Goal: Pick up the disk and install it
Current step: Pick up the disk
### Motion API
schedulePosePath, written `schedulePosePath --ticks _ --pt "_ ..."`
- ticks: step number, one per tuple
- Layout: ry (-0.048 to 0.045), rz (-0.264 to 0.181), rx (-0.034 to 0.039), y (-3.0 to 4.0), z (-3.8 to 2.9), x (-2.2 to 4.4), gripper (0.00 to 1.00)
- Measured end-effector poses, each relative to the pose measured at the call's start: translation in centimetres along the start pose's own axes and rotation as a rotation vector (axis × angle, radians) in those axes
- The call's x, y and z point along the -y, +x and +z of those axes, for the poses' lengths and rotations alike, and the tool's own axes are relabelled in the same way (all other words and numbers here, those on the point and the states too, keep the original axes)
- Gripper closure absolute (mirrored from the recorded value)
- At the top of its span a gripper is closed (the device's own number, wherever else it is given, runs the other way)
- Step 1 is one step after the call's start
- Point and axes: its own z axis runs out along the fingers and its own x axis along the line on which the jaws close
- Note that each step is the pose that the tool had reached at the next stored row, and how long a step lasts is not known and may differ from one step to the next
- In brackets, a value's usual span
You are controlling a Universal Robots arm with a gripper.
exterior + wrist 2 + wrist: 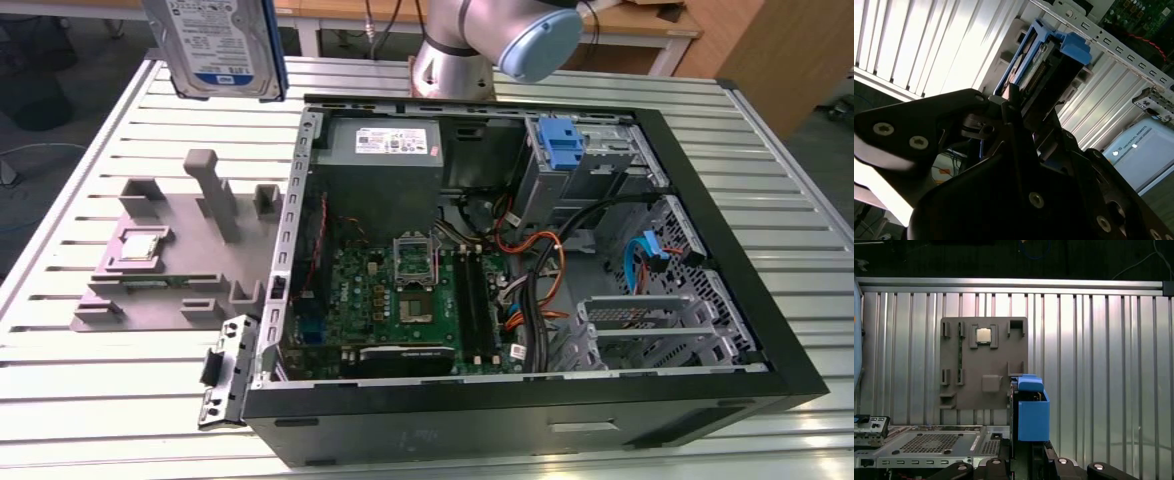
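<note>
The disk (220,45), a silver drive with a blue-and-white label and a blue bracket along its edge, hangs upright in the air above the table's far corner at the exterior view's left, beyond the grey fixture. In the second wrist view my gripper (1021,97) is shut on the disk (1036,60), whose blue bracket and connector edge stick out past the black fingers (1016,107). The first wrist view looks down past the disk's blue bracket (1030,410) to the table below.
An open computer case (534,412) lies on the slatted metal table (107,400), with a motherboard, cables, a blue drive latch (563,150) and a metal cage (641,325). A grey fixture (160,260) with a small square chip (140,245) sits at the exterior view's left. The arm (514,40) stands behind the case.
</note>
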Motion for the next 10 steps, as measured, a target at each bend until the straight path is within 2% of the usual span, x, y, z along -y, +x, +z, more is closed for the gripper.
schedulePosePath --ticks 10 --pt "-0.0001 0.0 0.0 -0.01 -0.05 1.82 0.65"
